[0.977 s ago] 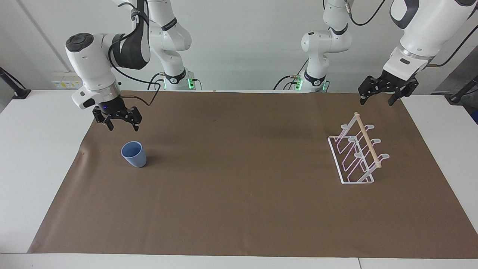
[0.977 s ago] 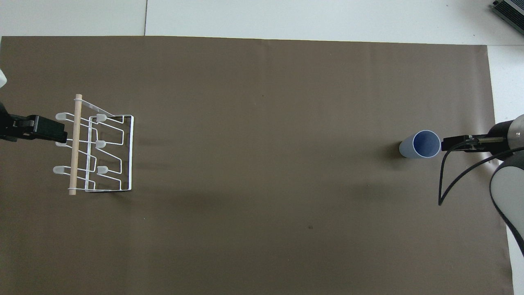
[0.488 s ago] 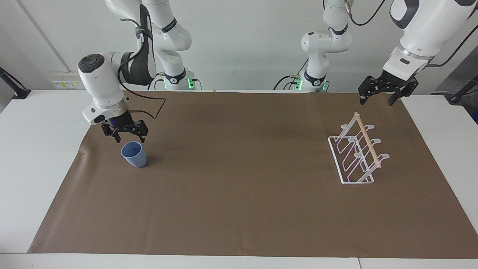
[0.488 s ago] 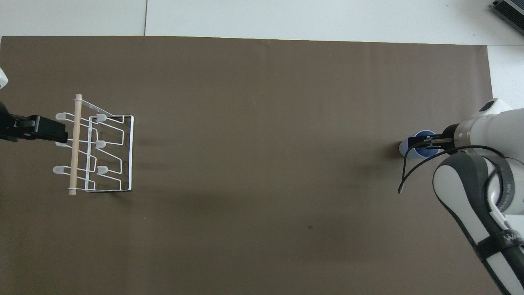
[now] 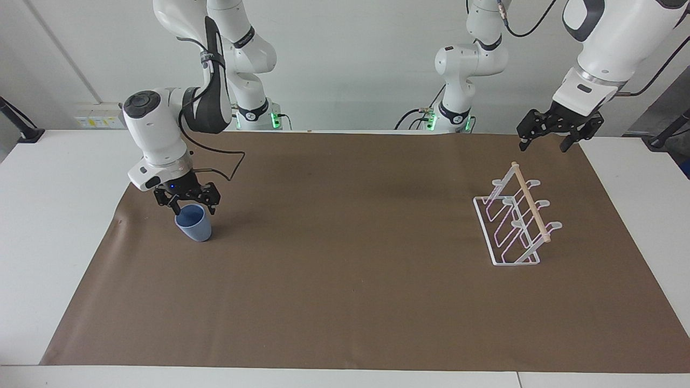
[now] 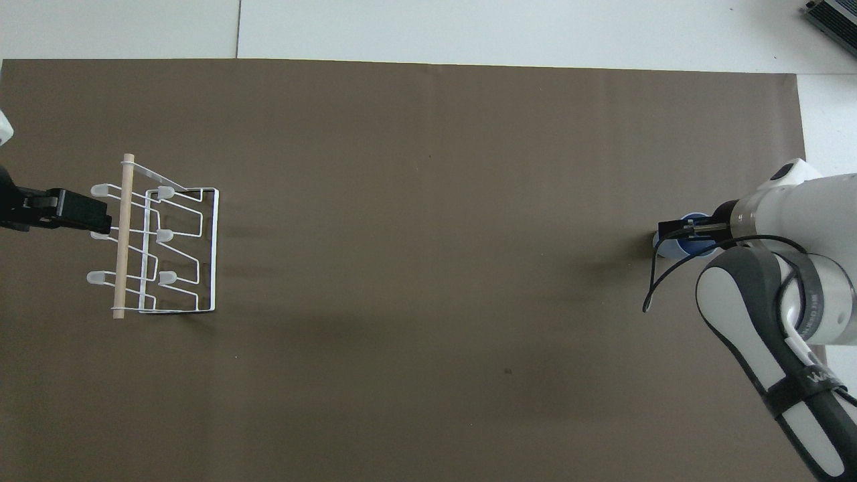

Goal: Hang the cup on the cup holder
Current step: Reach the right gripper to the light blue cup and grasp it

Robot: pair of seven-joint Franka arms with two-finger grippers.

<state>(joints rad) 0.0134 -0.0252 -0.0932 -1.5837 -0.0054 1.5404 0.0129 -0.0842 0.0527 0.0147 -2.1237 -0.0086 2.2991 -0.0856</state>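
Two arms up; I'm running right gripper [image 5: 187, 204] only. It has dropped onto cup [image 5: 194, 226], fingers spread, straddling rim, not yet clamped. A second ago it hung above mat [image 5: 345, 302], nearer robots than cup. Cup upright at right arm's end, unmoved. Cup holder [image 5: 515, 221] well apart at left arm's end. Left gripper [image 5: 545, 141] waits open above it, unchanged. Next: close, lift.
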